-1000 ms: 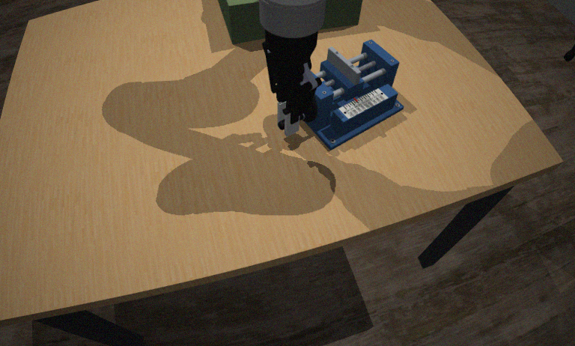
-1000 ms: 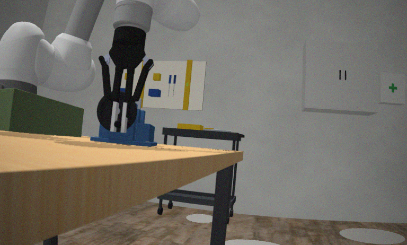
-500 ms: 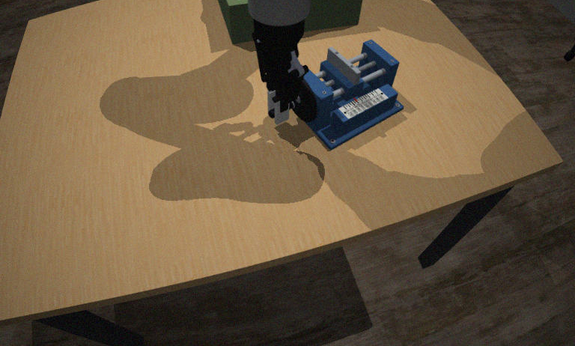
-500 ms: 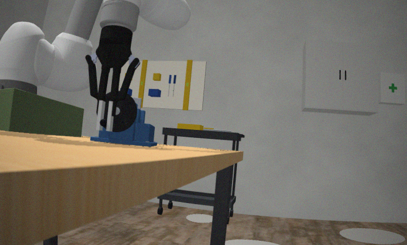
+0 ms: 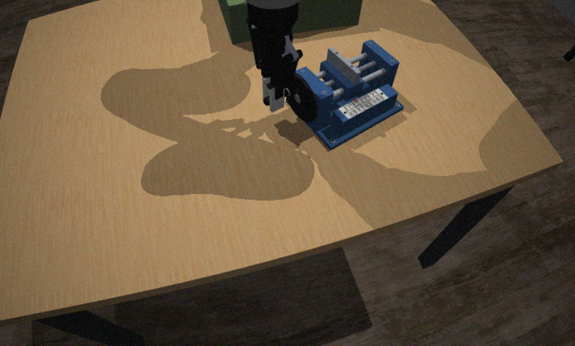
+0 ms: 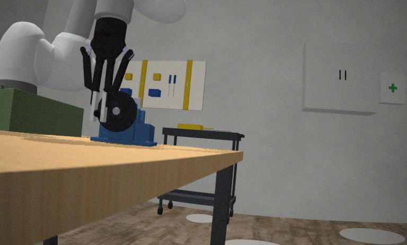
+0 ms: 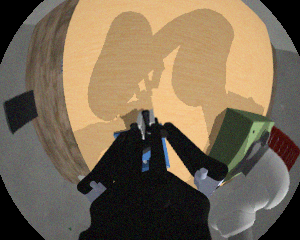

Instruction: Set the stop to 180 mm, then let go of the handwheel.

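Observation:
A blue stop fixture (image 5: 356, 97) stands on the wooden table. It has a black handwheel (image 5: 302, 99) on its near-left end, a grey stop plate (image 5: 343, 64) on steel rods, and a white scale (image 5: 363, 102) with a red pointer (image 5: 355, 99) on its front. My gripper (image 5: 273, 97) hangs straight down from above and is shut on the handwheel's small crank handle at the wheel's left rim. In the exterior view the gripper (image 6: 98, 112) pinches the handle left of the wheel's hub (image 6: 116, 111). The wrist view shows mostly my own black fingers over the table.
A green block (image 5: 292, 10) carrying the arm's base stands just behind the fixture. In the exterior view a black cart (image 6: 201, 167) with a yellow object stands beyond the table, and a tool board (image 6: 168, 85) hangs on the wall.

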### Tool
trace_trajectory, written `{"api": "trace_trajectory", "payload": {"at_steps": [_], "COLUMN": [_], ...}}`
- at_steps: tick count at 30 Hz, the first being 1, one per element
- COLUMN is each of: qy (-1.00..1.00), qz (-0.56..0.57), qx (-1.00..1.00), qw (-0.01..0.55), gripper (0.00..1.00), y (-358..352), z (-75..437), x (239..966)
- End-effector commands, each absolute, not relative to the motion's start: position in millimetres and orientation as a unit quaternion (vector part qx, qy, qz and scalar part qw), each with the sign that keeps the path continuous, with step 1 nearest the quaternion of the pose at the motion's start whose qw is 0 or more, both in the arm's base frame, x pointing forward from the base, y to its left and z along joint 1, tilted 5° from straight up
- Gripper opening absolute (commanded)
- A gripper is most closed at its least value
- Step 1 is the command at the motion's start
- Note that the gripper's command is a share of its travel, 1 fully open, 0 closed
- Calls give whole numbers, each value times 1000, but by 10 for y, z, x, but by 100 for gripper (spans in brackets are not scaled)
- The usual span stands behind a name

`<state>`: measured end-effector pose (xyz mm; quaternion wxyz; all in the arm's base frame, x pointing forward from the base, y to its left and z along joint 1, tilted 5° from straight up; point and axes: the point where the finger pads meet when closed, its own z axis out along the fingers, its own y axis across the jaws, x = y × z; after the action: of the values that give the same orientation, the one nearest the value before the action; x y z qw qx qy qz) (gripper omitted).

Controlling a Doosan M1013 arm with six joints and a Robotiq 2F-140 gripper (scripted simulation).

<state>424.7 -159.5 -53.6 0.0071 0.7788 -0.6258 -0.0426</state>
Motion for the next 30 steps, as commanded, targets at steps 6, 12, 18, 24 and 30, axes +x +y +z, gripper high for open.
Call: {"api": "trace_trajectory", "payload": {"at_steps": [6,12,18,24,30], "qy": [-626,-626,-626,-626,-626], "qz": [-43,-43,-43,-43,-43], "qx": [779,779,779,779,779], "qw": [7,7,7,7,7], "gripper": [4,4,4,4,4], "y": [-1604,-1604,-1592,-1557,-1518], "z": [-421,-271,-165,-85,-107], "x": [4235,4277,4362,4545,4714]}}
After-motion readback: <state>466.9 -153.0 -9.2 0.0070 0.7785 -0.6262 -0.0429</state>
